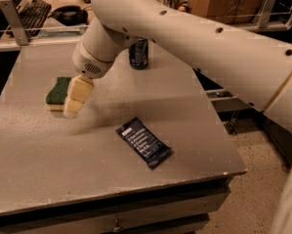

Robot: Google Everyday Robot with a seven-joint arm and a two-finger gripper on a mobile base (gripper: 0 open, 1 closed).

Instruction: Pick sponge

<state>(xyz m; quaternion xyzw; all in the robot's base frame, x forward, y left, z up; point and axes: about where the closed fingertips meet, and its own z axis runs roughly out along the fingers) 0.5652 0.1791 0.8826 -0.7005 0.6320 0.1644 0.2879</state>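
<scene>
The sponge [56, 90], dark green on top with a pale yellow base, lies flat on the grey table [101, 140] at the left. My gripper [73, 105] hangs from the big white arm, with its pale yellow foam pads pointing down just right of the sponge and covering its right edge. The gripper holds nothing that I can see.
A dark soda can [138, 53] stands at the back middle of the table. A flat dark blue snack wrapper [144, 142] lies right of centre near the front. A keyboard [32, 9] sits on the desk behind. The table's right edge drops to the floor.
</scene>
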